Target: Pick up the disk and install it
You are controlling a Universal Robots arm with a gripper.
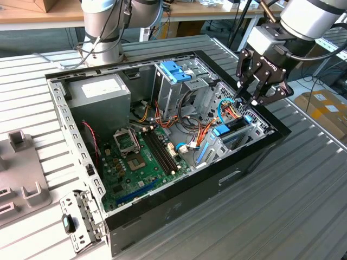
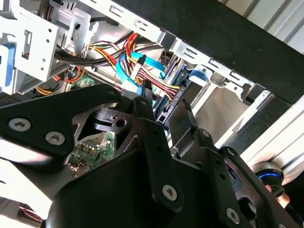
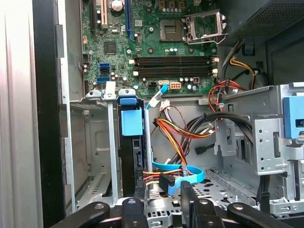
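While the dark, blue-framed disk is sitting upright in its grey metal bay, the black gripper is hovering over it, fingers parted and empty.

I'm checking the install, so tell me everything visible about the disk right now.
The disk is a dark flat drive in a bright blue plastic carrier with a blue end tab. It stands on edge in a slot of the grey metal bay, at the case's front corner on the exterior view's right. The tool hovers just above it.

Dark disk with blue tab, standing on edge in the bay slot
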